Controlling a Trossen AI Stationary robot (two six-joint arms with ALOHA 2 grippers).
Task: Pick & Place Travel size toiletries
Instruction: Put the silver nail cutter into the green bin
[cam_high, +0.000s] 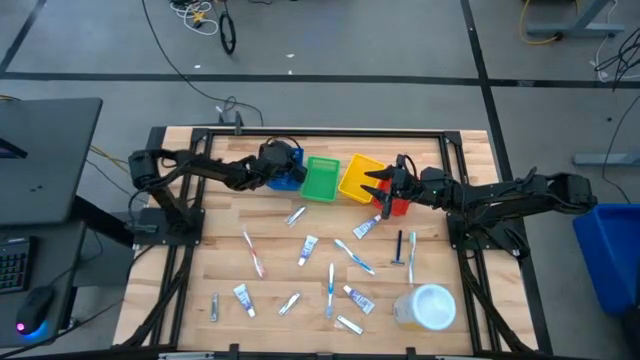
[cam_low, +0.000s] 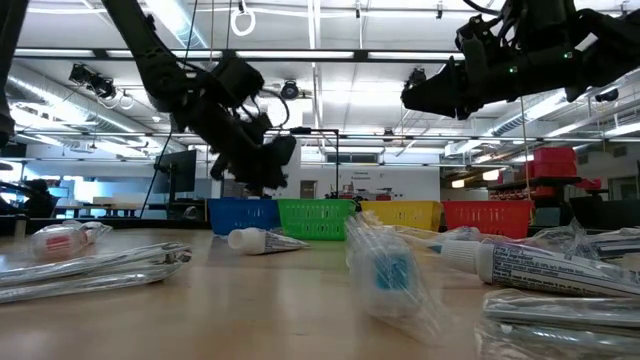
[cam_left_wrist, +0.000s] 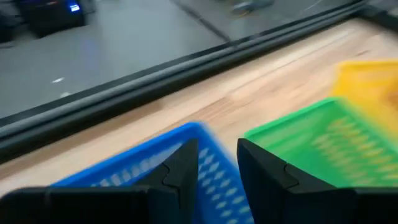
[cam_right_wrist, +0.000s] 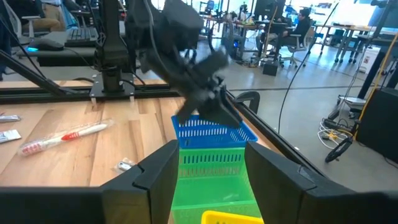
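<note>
Four baskets sit in a row at the worktop's (cam_high: 210, 240) far edge: blue (cam_high: 285, 172), green (cam_high: 321, 178), yellow (cam_high: 360, 178), red (cam_high: 396, 204). A round white container (cam_high: 428, 306) stands at the near right corner.

Wooden table (cam_high: 200, 250): blue basket (cam_high: 287, 175), green basket (cam_high: 321, 178), yellow basket (cam_high: 357, 178), red basket (cam_high: 396, 205) in row; scattered toiletries (cam_high: 308, 249); round translucent container (cam_high: 427, 306)

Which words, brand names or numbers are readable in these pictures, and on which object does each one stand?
No text is readable.
Small white tube with blue print, near the low camera: lettering is there, too blurred to read.
Red-and-white toothbrush in a clear wrapper: blurred.
Clear wrapper with blue patch: blurred.
Blue plastic mesh basket: no label visible.
</note>
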